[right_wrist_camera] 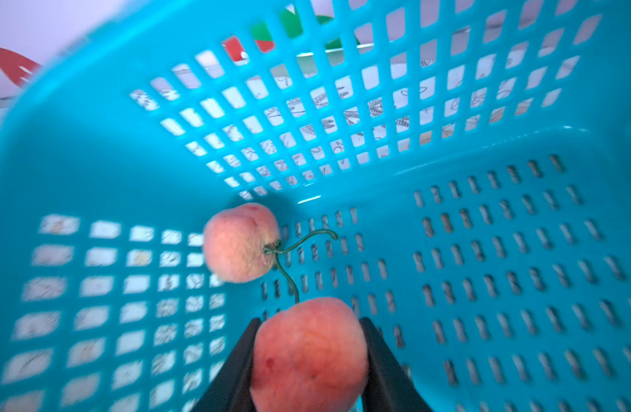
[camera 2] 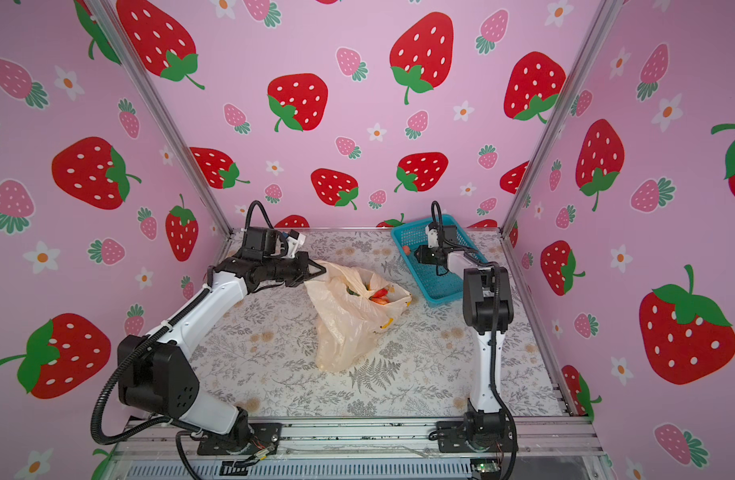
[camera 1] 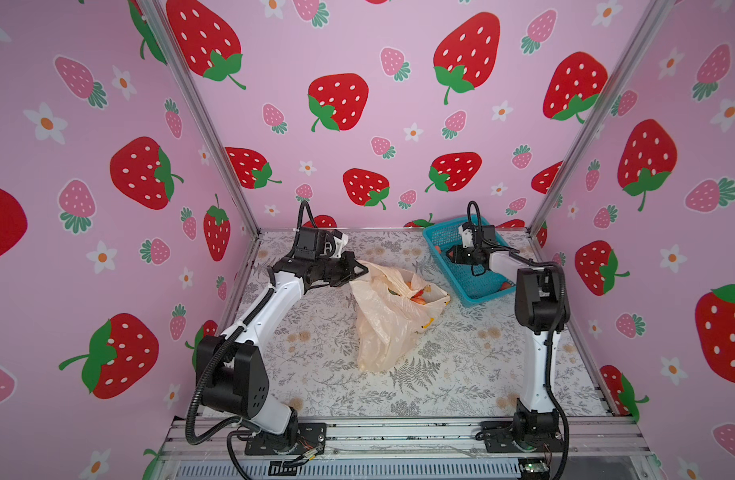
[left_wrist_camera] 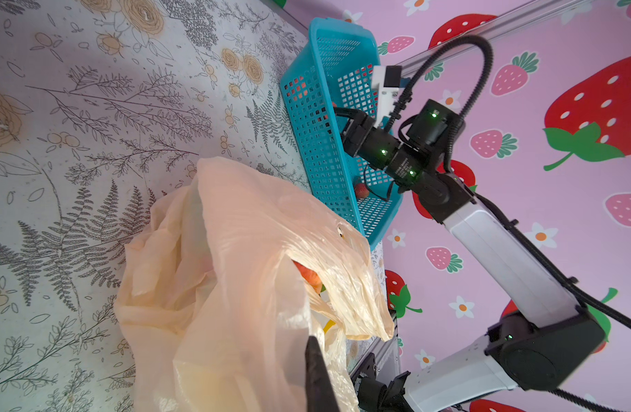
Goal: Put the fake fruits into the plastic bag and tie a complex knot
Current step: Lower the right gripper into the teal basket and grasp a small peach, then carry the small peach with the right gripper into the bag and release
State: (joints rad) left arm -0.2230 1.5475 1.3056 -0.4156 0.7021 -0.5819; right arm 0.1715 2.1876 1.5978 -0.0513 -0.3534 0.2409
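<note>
Fruit (right_wrist_camera: 308, 353) sits gripped by right end effector (right_wrist_camera: 311, 323) angled into basket (right_wrist_camera: 485, 142); left end effector (camera 1: 358, 272) pinches bag (camera 1: 382, 328).

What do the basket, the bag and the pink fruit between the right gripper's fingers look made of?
Basket: rigid moulded plastic, glossy turquoise grid. Bag: thin translucent plastic film, crinkled and slumped. Fruit: matte, faintly fuzzy skin, perhaps foam.

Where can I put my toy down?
Bare table between the plastic bag and the front rail, and between bag and right arm. Crowded: the bag's mouth by the left hand, and the basket, with the right hand around a fake fruit.
</note>
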